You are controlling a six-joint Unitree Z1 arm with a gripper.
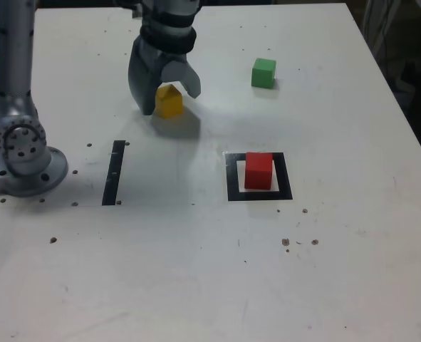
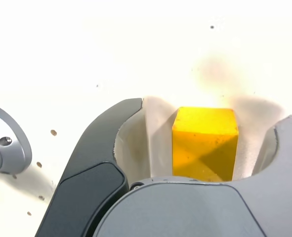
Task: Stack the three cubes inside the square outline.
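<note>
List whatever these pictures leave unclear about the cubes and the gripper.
- Yellow cube, wrist view: its lower end is hidden by the gripper's body.
- Green cube and red cube, wrist view: both outside the picture.
- Square outline, exterior view: the red cube hides part of its white centre.
- Arm, exterior view: cut off by the top edge.

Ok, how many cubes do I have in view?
3: the yellow cube between the gripper's open jaws, the green cube at the exterior view's upper right, the red cube inside the square outline.
</note>
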